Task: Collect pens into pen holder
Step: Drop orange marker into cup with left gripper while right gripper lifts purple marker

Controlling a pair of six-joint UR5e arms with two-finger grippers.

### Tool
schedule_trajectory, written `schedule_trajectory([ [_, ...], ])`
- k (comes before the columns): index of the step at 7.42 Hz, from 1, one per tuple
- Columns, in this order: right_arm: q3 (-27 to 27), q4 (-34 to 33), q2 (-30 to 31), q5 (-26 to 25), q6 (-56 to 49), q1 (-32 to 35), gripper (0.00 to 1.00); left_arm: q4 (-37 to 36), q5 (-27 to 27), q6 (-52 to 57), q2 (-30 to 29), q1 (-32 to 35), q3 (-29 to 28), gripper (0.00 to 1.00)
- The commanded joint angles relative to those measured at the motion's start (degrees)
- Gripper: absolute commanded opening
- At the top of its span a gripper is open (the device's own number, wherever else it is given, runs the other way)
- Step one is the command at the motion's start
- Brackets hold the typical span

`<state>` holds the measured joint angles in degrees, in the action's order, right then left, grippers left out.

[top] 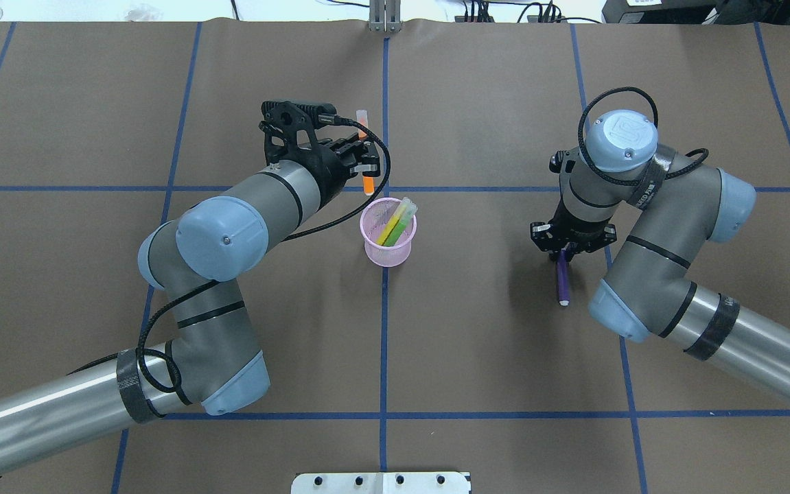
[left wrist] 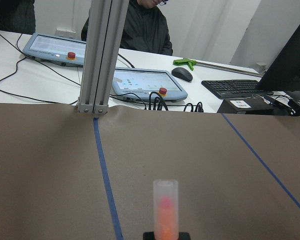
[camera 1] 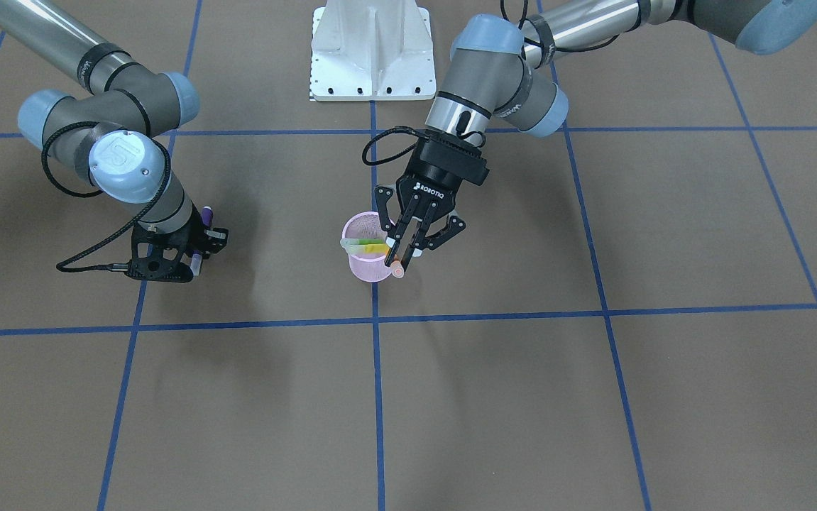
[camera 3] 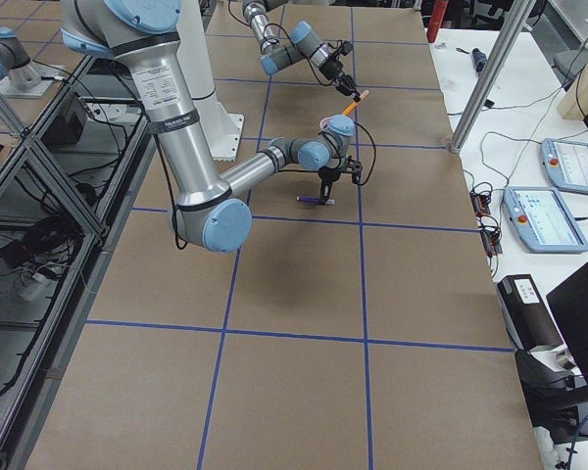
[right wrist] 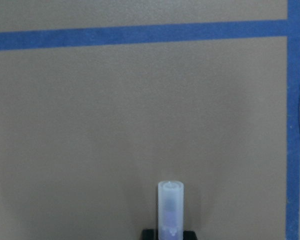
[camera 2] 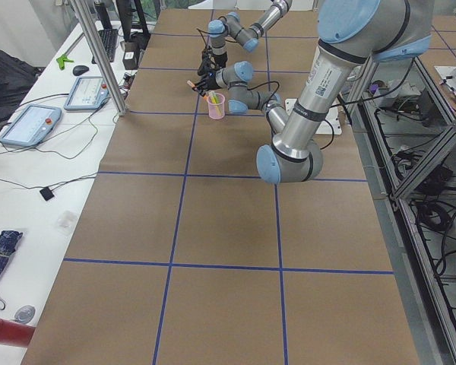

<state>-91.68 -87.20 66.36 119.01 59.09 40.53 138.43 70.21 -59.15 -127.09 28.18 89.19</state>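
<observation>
The pink mesh pen holder [top: 388,250] [camera 1: 365,268] stands at the table's middle with the green pen [top: 395,223] [camera 1: 365,246] leaning inside it. My left gripper [top: 365,159] [camera 1: 402,250] is shut on the orange pen [top: 368,184] [left wrist: 165,210] and holds it tilted in the air just beyond the holder's far rim. My right gripper [top: 563,255] [camera 1: 199,248] points down, closing on the purple pen [top: 563,285] [right wrist: 170,205]. That pen lies low and about level at the table [camera 3: 312,200], well to the holder's right.
The white robot base plate [camera 1: 370,50] sits on the robot's side of the table. An aluminium post [left wrist: 101,55] and a bench with teach pendants [left wrist: 145,82] and an operator stand beyond the far edge. Blue tape lines [top: 384,329] grid the brown table.
</observation>
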Motion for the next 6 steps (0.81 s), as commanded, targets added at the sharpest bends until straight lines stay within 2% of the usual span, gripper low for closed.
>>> schedule_trajectory([
  [1,-0.69,0.01,0.0,0.25,-1.94,0.08,0.0,0.0,0.01,0.09,0.0,0.03,0.02,0.0],
  [3,-2.79,0.1,-0.26,4.27,-2.13,2.08,0.0,0.0,0.01,0.0,-0.7,-0.15,0.02,0.0],
  [4,-5.15,-0.08,0.08,3.95,-2.13,2.71,0.0,0.0,0.01,0.0,-0.79,-0.23,-0.33,0.0],
  [6,-6.57,-0.08,-0.35,3.94,-2.13,4.46,0.0,0.0,-0.07,0.0,-0.53,-1.29,-0.33,0.0],
])
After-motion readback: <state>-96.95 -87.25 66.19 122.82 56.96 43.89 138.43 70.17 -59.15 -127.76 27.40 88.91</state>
